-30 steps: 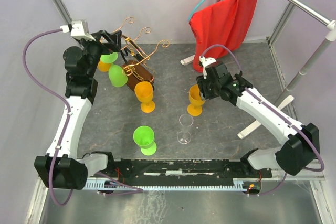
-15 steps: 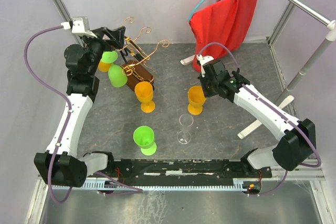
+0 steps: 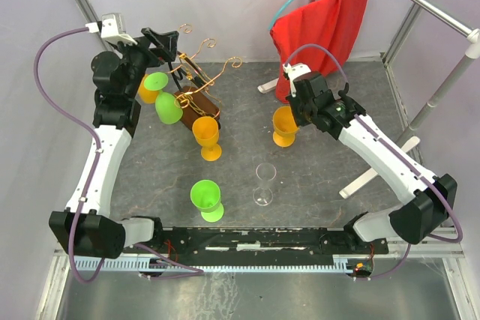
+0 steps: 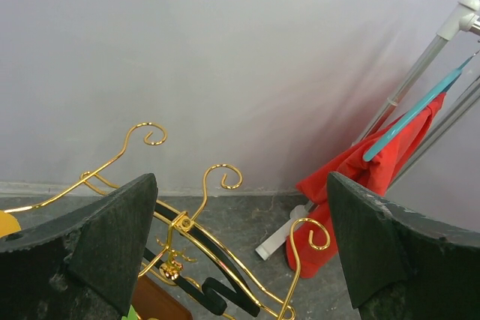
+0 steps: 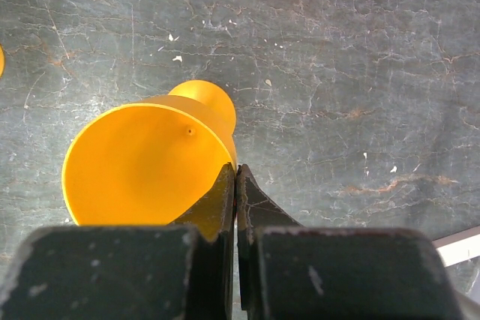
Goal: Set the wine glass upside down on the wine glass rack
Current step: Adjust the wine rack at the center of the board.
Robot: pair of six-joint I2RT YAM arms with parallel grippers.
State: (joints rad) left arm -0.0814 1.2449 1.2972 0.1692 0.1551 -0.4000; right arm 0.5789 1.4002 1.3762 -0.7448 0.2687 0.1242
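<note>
Orange wine glass (image 5: 142, 162) rim within right claw (image 5: 236, 171)

Left end effector (image 4: 240, 185) spread, right one (image 5: 237, 174) pinched

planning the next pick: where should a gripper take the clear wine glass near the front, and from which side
Pinch the bowl wall at the rim of the clear wine glass from above, one finger inside: it stands upright, mouth up, touching nothing. The right gripper holds its orange glass that way. Probably approach from the right, since a green glass stands to its left.
</note>
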